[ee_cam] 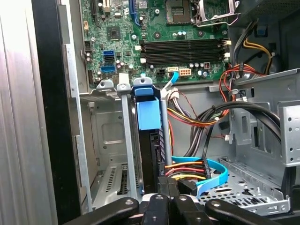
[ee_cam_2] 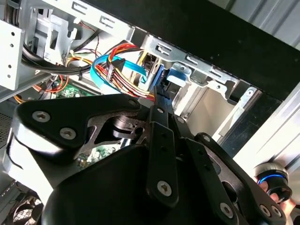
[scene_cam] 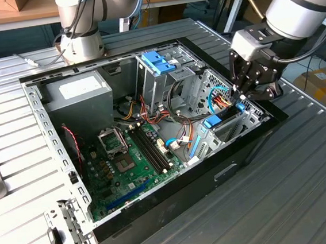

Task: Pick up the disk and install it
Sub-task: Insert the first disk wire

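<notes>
1. The disk (ee_cam: pixel 149 140) stands on edge in a metal drive bay (ee_cam: pixel 110 136) at the case's front corner, its long axis running down into the bay, blue rail tab (scene_cam: pixel 212 122) facing the motherboard (scene_cam: pixel 129 160).
2. The gripper (scene_cam: pixel 241 97) hovers at the disk's outer end; its black fingers (ee_cam_2: pixel 161 91) are closed, and they do not grip the disk.
3. Bay walls flank it tightly; coloured cables (ee_cam: pixel 197 171) crowd one side.

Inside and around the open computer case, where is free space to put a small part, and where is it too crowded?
Free: the ribbed table beside the case's black wall, and the empty bay beside the disk. Crowded: the cables near the gripper.
</notes>
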